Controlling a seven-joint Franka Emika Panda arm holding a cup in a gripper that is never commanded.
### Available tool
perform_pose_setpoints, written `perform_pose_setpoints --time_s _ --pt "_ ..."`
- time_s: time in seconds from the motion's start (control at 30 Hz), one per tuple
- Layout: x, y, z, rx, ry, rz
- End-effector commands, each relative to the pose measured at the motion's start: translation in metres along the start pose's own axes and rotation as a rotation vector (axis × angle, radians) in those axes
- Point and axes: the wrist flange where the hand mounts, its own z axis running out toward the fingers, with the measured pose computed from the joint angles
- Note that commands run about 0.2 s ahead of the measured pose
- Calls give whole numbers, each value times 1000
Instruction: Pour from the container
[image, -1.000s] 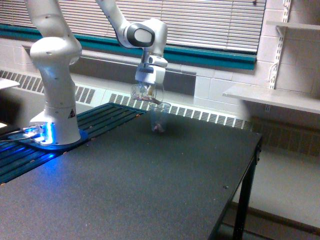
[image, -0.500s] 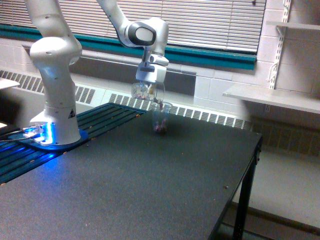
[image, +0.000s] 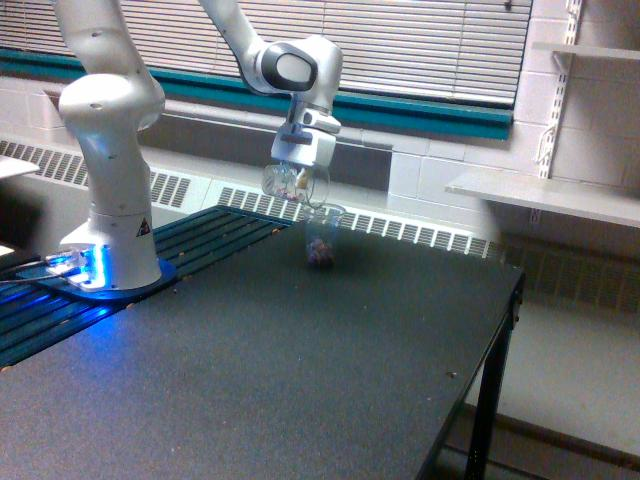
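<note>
The small clear container hangs tipped on its side under the white arm, its mouth turned toward the exterior view's right. My gripper is shut on the container from the side. A few small pieces still show inside it. Just below and right of its mouth stands the taller tapered clear cup on the black table. A small heap of dark and pinkish pieces lies in the cup's bottom.
The arm's white base stands at the exterior view's left on a blue-lit mount. A dark slatted surface lies beside it. The table's right edge drops off to the floor. A white shelf is at the far right.
The container has tipped a little further and the wrist has shifted slightly right. The heap of pieces in the standing cup has grown.
</note>
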Motion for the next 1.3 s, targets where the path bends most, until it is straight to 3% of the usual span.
perform_pose_setpoints --time_s 0.03,0.7,1.3 --pt "8 0 -4 -11 -15 -35" --pt "14 -12 -4 -24 -38 -60" --pt "13 -2 -29 45 46 13"
